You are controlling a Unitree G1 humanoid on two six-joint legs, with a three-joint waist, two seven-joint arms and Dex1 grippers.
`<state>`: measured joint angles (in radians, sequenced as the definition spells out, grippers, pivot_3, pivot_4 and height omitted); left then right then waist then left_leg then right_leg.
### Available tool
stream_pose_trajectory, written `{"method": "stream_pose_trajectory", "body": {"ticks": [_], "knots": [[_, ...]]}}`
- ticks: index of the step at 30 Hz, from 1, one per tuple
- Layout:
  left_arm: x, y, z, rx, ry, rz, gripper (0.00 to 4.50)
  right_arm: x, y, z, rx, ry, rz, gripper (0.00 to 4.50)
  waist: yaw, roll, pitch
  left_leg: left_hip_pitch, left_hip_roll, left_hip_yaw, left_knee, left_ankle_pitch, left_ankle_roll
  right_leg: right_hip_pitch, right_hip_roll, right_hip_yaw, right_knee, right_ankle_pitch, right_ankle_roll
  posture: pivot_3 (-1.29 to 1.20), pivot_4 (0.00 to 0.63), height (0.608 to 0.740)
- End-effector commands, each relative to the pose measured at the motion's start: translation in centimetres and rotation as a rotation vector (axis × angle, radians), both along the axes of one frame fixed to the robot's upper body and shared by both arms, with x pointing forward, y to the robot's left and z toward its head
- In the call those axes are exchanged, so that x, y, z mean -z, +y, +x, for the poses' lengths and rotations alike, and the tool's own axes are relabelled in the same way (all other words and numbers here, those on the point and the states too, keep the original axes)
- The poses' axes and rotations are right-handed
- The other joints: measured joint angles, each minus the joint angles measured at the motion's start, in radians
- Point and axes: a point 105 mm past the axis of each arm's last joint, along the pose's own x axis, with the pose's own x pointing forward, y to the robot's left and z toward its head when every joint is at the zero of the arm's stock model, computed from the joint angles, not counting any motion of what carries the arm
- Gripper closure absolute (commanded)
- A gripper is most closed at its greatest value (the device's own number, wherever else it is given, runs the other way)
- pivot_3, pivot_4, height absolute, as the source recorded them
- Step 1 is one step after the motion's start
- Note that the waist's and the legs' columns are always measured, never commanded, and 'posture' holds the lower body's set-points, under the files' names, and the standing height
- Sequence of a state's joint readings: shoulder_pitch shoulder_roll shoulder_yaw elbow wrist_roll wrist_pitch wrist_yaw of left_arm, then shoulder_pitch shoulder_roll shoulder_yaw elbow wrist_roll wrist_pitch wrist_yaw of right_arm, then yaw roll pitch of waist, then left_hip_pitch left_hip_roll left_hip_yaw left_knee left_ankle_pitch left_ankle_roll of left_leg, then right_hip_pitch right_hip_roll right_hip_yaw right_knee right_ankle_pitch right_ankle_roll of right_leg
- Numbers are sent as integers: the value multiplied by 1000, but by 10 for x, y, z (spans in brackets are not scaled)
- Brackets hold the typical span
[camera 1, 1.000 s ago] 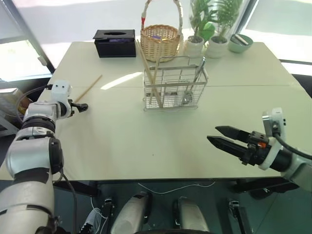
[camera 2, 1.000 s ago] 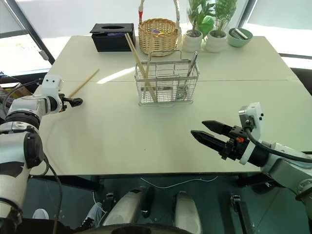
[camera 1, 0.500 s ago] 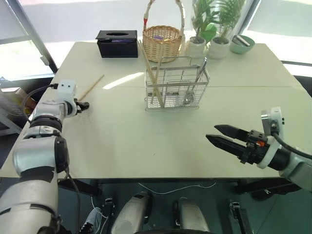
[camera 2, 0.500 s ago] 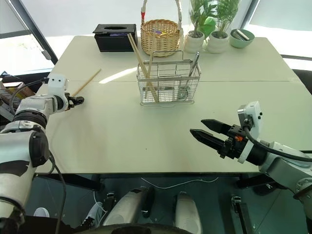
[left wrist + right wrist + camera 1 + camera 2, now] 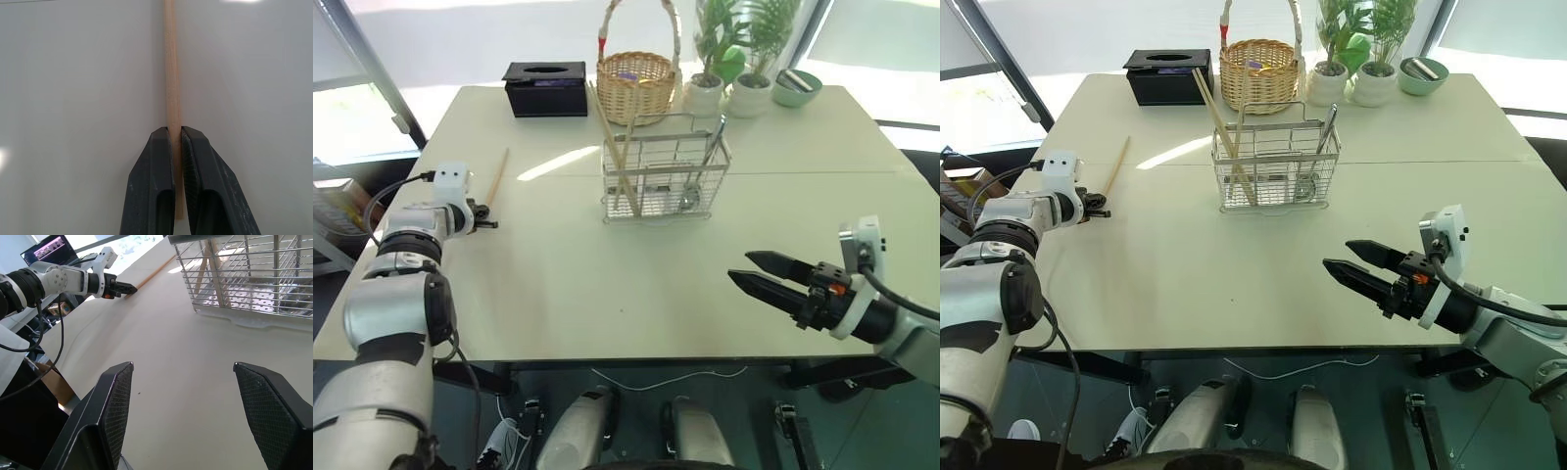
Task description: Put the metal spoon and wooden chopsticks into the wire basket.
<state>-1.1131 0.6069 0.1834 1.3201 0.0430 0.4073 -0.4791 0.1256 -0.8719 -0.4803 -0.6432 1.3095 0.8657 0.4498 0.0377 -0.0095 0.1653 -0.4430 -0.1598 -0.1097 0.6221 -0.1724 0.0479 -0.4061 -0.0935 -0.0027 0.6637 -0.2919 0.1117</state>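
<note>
The left gripper (image 5: 177, 134) has its two black fingers pressed together on the near end of one wooden chopstick (image 5: 498, 176). This stick lies flat on the table (image 5: 607, 284) at the left side, and from the pinched end it runs away toward about 12 o'clock, a little to 1 o'clock. In the left wrist view the pale wood passes straight between the finger pads and continues ahead over the bare table top.

The wire basket (image 5: 663, 178) stands upright near the middle of the table, toward the far side, at about 2 o'clock from the left gripper and well apart from it. Inside it, in the left part, other wooden chopsticks (image 5: 614, 147) lean with their tops pointing up and to the left, above the rim. In the right part the metal spoon (image 5: 704, 166) stands tilted, with its bowl down and its handle rising over the rim.

The right gripper (image 5: 751, 271) hangs above the near right part of the table with its fingers spread apart and nothing between them. It points to about 10 o'clock, toward the basket but well apart from it.

Behind the wire basket, at 12 o'clock, there is a wicker basket (image 5: 634, 83) with a tall handle, a black box (image 5: 544, 88) at 11 o'clock, and potted plants (image 5: 729, 59) at 1 o'clock.
</note>
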Motion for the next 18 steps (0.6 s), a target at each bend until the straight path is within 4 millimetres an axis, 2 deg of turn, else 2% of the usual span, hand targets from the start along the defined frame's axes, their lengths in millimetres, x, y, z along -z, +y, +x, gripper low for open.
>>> {"method": "stream_pose_trajectory", "body": {"ticks": [1, 5, 6, 8, 11, 14, 15, 18], "knots": [[-28, -11, 13, 39, -155, -82, 4455, -10, 0, 0, -4, -56, 5, 1116, 1, -1, 1, 0, 0, 0, 0, 0, 0, 0, 0, 0, 0, 0, 0, 0, 150, 725], [-84, -27, 26, 121, -434, -203, 4455, -10, -2, -1, 4, -55, 4, 1116, 1, -5, 3, -3, 0, 0, 1, 0, 0, -2, 0, 0, -1, 0, 0, 0, 150, 725], [-103, -32, 27, 148, -534, -253, 4455, -10, -2, -1, 4, -54, 2, 1116, 0, -5, 3, -3, 0, 0, 1, 0, 0, -2, 0, 0, -1, 0, 0, 0, 150, 725], [-126, -39, 26, 182, -660, -303, 4455, -9, -2, -1, 4, -52, 1, 1116, 0, -6, 4, -4, 0, 0, 1, 0, 0, -2, 0, 0, -2, 0, 0, 0, 150, 725], [-166, -65, 22, 262, -836, -378, 4455, -9, -2, -1, 4, -53, -2, 1116, 1, -6, 4, -4, 0, 0, 1, 0, 1, -2, 0, 0, -2, 0, 0, 0, 150, 725], [-204, -107, 12, 389, -956, -438, 4455, -10, 0, -1, 1, -58, -1, 1116, 2, -6, 4, -5, 0, 0, 1, 0, 1, -1, 0, 0, -1, 0, 0, 0, 150, 725], [-210, -117, 10, 419, -973, -452, 4455, -10, 0, -1, -1, -59, -1, 1116, 1, -6, 4, -6, 0, 0, 2, 0, 1, 0, 0, 0, -1, 0, 0, 0, 150, 725], [-223, -166, 1, 552, -997, -511, 4455, -10, 2, -1, 1, -65, 1, 1116, 0, -6, 4, -6, 0, 0, 4, 0, 2, 1, 1, 0, -1, 0, 1, 0, 150, 725]]}}
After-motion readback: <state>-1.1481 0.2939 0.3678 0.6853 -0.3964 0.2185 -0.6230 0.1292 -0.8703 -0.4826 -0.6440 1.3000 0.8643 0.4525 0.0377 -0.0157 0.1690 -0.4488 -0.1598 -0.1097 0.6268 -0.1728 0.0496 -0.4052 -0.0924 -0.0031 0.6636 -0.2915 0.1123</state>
